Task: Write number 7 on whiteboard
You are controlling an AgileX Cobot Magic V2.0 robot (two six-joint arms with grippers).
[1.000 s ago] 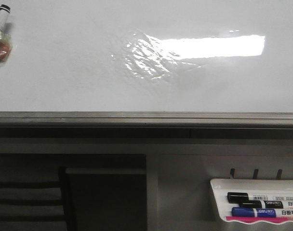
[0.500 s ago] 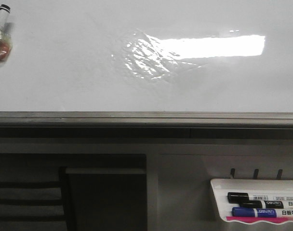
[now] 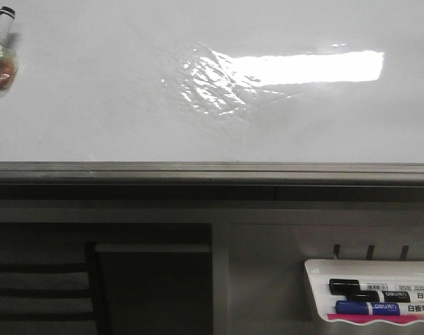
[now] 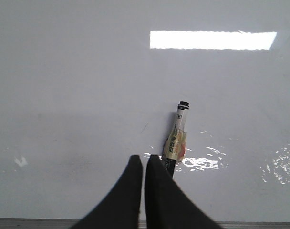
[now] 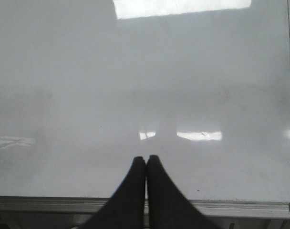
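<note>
Whiteboard [image 3: 93,105], a large glossy white flat board with a grey metal edge frame, fills the upper part of the front view and carries a bright rectangular light reflection; no marker strokes of a number 7 can be made out on it. A white-barrelled marker with a black cap [image 3: 1,42] lies on the board at its far left edge. In the left wrist view the black left gripper [image 4: 144,164] has its fingers pressed together with nothing between them, and the marker lies just beside their tips. The black right gripper [image 5: 146,164] is likewise closed and empty above the board's near edge. Below the board at right, a small white tray [image 3: 316,269] holds black and blue markers [image 3: 365,296].
</note>
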